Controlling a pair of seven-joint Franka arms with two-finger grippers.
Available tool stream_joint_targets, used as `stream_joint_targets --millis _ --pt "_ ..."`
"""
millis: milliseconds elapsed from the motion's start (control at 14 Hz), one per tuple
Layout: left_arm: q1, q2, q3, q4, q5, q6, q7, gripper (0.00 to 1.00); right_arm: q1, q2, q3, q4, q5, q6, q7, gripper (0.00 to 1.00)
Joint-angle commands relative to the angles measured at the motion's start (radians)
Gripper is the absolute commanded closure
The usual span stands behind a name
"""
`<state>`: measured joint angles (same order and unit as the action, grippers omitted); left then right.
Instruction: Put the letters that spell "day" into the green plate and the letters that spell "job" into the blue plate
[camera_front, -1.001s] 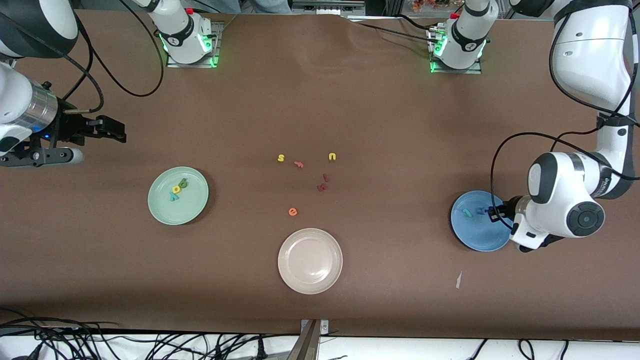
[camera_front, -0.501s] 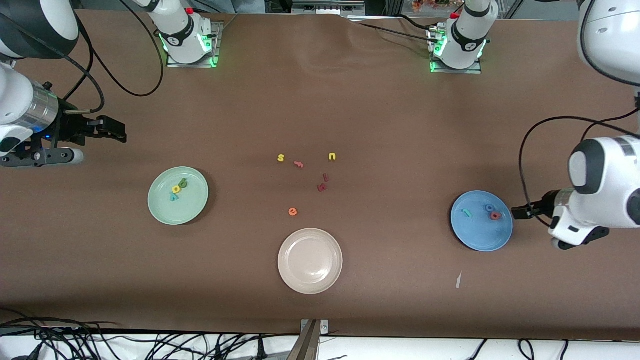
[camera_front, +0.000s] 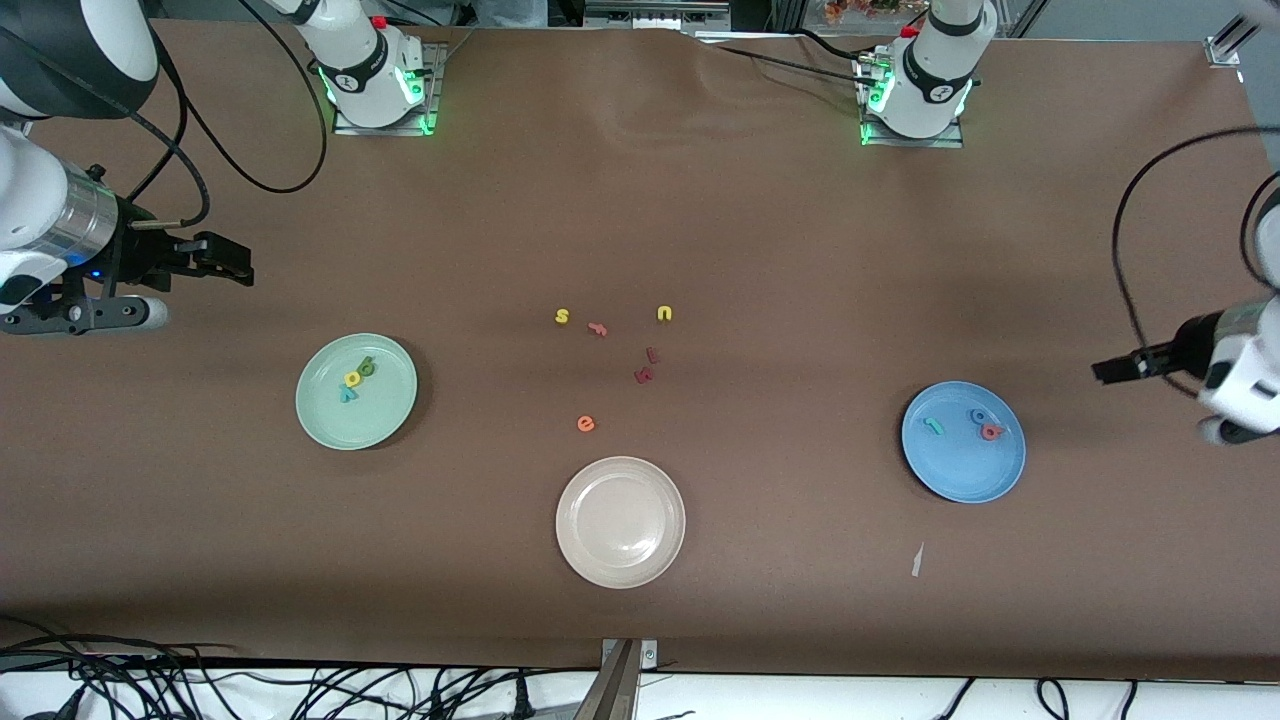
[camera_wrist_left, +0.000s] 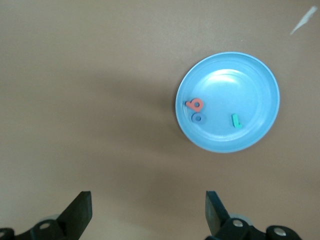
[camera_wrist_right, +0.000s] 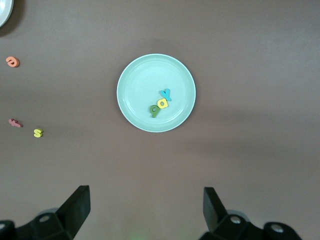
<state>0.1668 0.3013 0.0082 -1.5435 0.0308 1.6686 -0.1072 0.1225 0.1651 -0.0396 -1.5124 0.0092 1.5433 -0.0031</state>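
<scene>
Three foam letters, a green d (camera_front: 367, 367), a yellow a (camera_front: 352, 379) and a teal y (camera_front: 347, 394), lie touching in a short row in the green plate (camera_front: 330, 420) at the middle left of the front frame, toward the right arm's end of the table. Three more, a teal j (camera_front: 934, 427), a blue o (camera_front: 979, 417) and a salmon-red b (camera_front: 991, 432), sit in the blue plate (camera_front: 950, 480) at the lower right, the o and b touching, the j apart from them. Both plates rest flat on the brown table (camera_front: 800, 250).

At the right edge of the frame, the left gripper (camera_front: 1105, 371) hangs over bare table just off the blue plate, its fingers (camera_wrist_left: 80, 212) spread wide and empty. At the left edge, the right gripper (camera_front: 235, 262) waits above the table, higher in the frame than the green plate, fingers (camera_wrist_right: 77, 205) likewise apart and holding nothing.

Mid-frame, a yellow s (camera_front: 562, 316), a yellow u (camera_front: 664, 313), an orange e (camera_front: 586, 424) and several reddish letters (camera_front: 645, 374) lie scattered above a beige plate (camera_front: 620, 570).
</scene>
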Motion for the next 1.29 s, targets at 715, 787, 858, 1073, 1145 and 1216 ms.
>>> stream_joint_targets --millis 715,787,858,1073,1145,1216 --pt "-0.064 -0.332 -0.014 -0.079 -0.154 -0.087 0.072 0.0 -0.001 -0.007 -0.002 -0.008 0.011 0.017 -0.002 0.0" --pt "-0.064 -0.335 -0.014 -0.079 -0.143 -0.075 0.072 0.0 0.0 -0.007 0.0 -0.008 0.009 0.017 -0.003 0.0" --pt "-0.066 -0.346 -0.017 -0.081 -0.118 -0.05 0.072 0.0 0.002 -0.007 0.0 -0.006 0.008 0.017 -0.003 0.0" --pt "-0.092 -0.37 -0.037 -0.101 -0.077 -0.044 0.07 0.0 0.022 -0.007 0.0 -0.003 -0.017 0.015 0.002 0.0" --pt "-0.092 -0.382 -0.039 -0.101 -0.08 -0.046 0.069 0.0 0.022 -0.007 0.0 -0.003 -0.015 0.017 0.002 0.0" --pt "-0.089 -0.389 -0.039 -0.101 -0.08 -0.049 0.066 0.0 0.022 -0.007 0.0 -0.003 -0.015 0.017 0.005 0.0"
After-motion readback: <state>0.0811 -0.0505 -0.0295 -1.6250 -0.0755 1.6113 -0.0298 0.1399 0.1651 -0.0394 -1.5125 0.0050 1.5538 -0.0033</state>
